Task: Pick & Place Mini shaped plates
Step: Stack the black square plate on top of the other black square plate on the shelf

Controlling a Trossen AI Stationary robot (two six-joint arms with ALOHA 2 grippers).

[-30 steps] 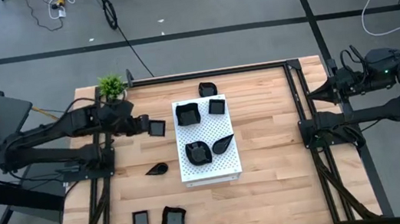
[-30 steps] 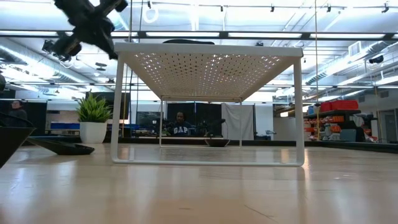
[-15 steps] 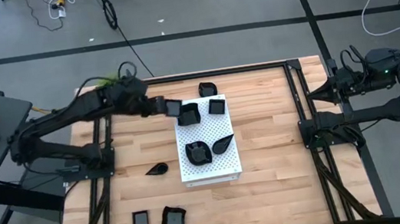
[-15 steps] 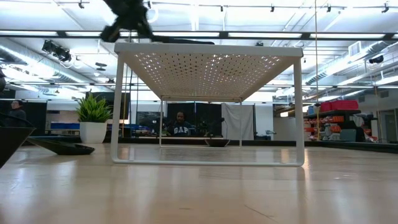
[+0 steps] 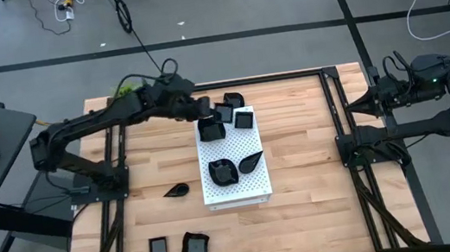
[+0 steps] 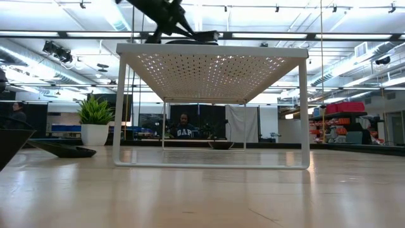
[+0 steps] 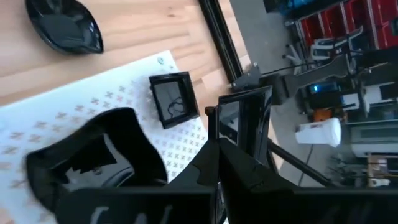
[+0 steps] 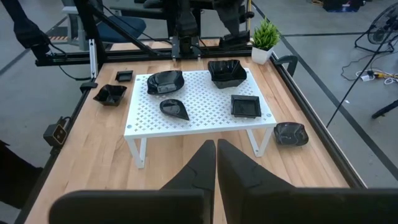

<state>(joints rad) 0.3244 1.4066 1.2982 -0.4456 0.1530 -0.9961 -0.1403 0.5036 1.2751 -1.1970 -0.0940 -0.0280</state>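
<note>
Left gripper [image 5: 215, 112] is out over the far-left corner of the white perforated board [image 5: 238, 189], fingers clamped tight on a small square plate [image 5: 223, 114]. Four more mini plates sit on the board; others lie on the table [image 5: 307, 220]. Right gripper [image 5: 353, 106] waits pinched shut and empty at the far-right edge

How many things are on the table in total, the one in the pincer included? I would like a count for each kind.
Black mini plates: 9
White perforated rack: 1
Green potted plant: 1
Total: 11
</note>
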